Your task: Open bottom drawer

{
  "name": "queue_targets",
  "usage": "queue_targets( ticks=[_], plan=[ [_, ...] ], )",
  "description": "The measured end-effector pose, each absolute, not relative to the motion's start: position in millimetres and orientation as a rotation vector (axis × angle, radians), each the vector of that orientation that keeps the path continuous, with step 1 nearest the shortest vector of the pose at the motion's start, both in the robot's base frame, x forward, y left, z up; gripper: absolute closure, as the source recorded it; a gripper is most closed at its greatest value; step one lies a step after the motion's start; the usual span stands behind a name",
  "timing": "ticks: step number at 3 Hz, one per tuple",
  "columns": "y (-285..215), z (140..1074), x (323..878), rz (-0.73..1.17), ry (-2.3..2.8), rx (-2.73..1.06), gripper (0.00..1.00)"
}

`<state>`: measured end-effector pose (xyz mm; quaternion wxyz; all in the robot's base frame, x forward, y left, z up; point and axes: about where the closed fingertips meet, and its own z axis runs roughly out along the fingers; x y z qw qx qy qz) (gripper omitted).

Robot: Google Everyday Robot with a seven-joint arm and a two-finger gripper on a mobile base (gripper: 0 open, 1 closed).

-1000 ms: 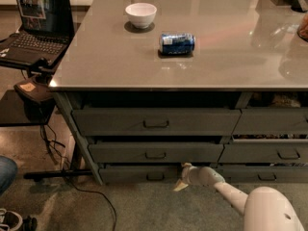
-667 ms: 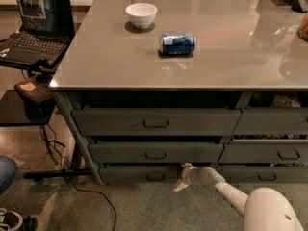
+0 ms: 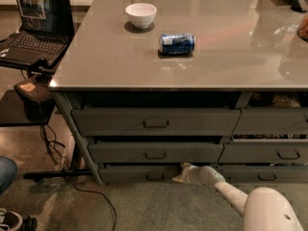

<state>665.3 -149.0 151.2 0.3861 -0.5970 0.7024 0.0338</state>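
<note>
At far left an open black laptop (image 3: 41, 20) rests on a side stand. The grey-topped drawer table (image 3: 96, 71) carries a white ceramic bowl (image 3: 141, 14) and a blue drinks can (image 3: 177, 43) lying on its side. The bottom drawer (image 3: 127, 173), a shallow dark grey front with a small rectangular centre pull (image 3: 155, 176), sits lowest in the left stack and appears not yet drawn out. The white robot gripper (image 3: 184, 175) is low at that front, just right of the pull. It is partly open. Engaging the pull and drawing the drawer outward appear to remain.
</note>
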Motion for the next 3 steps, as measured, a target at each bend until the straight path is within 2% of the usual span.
queue_targets(
  ticks=[2,3],
  plan=[
    [-149.9,155.4,672.6,0.086,1.788,-1.52,0.87],
    [-150.4,157.9,676.6,0.086,1.789,-1.52,1.0]
  ],
)
